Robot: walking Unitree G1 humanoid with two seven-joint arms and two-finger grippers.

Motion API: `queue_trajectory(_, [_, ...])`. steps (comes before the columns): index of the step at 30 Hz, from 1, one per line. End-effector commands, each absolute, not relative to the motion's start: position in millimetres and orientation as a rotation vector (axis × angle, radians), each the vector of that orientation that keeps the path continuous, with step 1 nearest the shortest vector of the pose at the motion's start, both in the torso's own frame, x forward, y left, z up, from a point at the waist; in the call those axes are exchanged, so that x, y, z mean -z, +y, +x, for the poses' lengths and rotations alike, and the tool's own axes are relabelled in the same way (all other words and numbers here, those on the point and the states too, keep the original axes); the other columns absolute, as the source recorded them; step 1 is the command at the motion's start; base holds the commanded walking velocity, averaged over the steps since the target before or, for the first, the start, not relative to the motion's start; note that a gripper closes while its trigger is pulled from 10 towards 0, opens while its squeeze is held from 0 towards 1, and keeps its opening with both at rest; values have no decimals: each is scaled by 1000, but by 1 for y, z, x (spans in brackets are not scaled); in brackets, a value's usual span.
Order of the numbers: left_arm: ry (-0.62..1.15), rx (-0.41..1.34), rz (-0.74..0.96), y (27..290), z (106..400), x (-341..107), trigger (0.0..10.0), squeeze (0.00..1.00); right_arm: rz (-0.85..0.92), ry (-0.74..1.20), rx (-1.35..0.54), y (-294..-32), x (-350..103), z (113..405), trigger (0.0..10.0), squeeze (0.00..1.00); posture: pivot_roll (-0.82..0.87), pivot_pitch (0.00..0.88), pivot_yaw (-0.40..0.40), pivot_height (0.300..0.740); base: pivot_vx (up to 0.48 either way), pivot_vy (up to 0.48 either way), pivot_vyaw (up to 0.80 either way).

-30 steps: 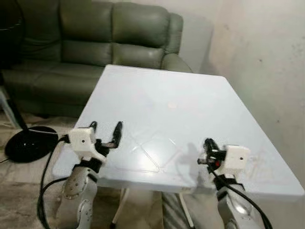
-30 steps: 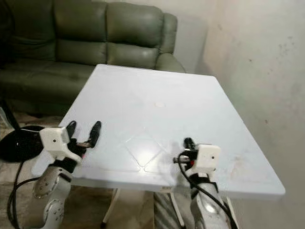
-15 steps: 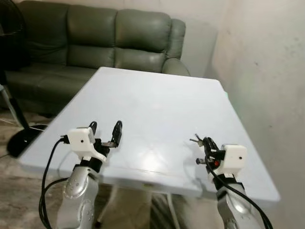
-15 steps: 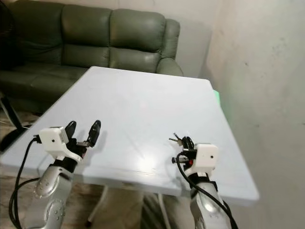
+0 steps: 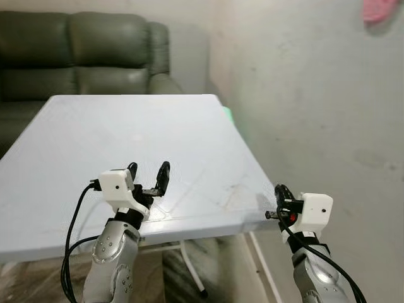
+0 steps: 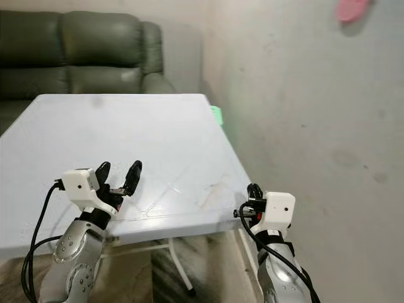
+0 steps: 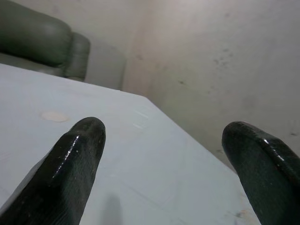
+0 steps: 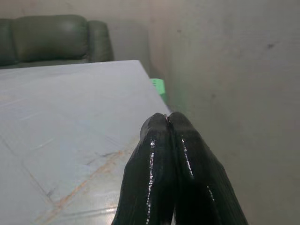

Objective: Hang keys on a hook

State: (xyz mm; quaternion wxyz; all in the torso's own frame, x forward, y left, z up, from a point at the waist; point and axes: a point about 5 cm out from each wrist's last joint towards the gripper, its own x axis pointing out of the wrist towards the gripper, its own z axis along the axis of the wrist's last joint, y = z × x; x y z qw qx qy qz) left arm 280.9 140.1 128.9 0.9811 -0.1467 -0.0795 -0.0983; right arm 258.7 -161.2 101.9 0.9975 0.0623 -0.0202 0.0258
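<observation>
Glossy black right hand [image 8: 168, 123] pinched above smooth white table [image 5: 95, 136]

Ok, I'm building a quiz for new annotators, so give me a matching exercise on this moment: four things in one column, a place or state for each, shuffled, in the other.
Things:
1. left pincer
2. right pincer
3. sofa
4. pink object

Place or state:
a. high on the wall
b. fingers pressed together
c. behind the table
d. fingers spread apart

Pairs: 1-d, 2-b, 3-c, 4-a
</observation>
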Motion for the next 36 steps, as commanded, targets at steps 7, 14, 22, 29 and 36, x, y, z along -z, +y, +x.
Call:
queue_trajectory(7, [-158,186,-301,140,282,-131,10000,0,125,-51,-50,-162,-107,262,10000,0,25,0,-65,740,0,0,-708])
queue_trajectory(14, [-158,185,-304,138,282,-130,10000,0,124,-48,-50,-163,-107,262,10000,0,25,0,-69,740,0,0,-707])
queue_trajectory(22, [-153,181,-316,135,280,-129,10000,0,116,-44,-51,-164,-108,260,10000,0,22,0,-78,740,0,0,-706])
queue_trajectory(29, [-151,175,-329,133,278,-129,10000,0,113,-55,-59,-164,-110,260,10000,0,23,0,-83,740,0,0,-468])
queue_trajectory(36, [-146,175,-334,132,277,-128,10000,0,121,-80,-69,-164,-115,259,10000,0,22,0,-87,740,0,0,0])
